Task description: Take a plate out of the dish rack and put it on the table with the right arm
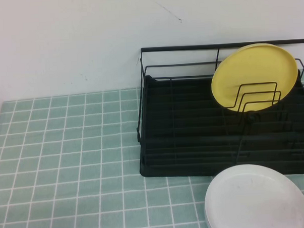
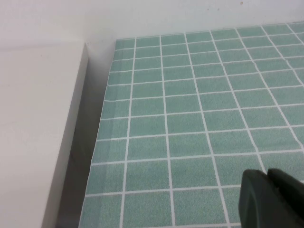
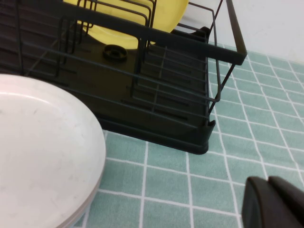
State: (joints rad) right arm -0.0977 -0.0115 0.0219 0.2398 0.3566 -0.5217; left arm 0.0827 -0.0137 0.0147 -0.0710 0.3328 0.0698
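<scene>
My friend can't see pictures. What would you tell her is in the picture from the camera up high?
A yellow plate stands upright in a black dish rack at the back right of a green tiled table. A white plate lies flat in front of the rack. Neither the left gripper nor the right gripper appears here.

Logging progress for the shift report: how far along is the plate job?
Nothing done: the yellow plate stands in the dish rack. Nothing in hand: the right gripper and left gripper sit shut over the table. Reaching, lifting and placing remain.
</scene>
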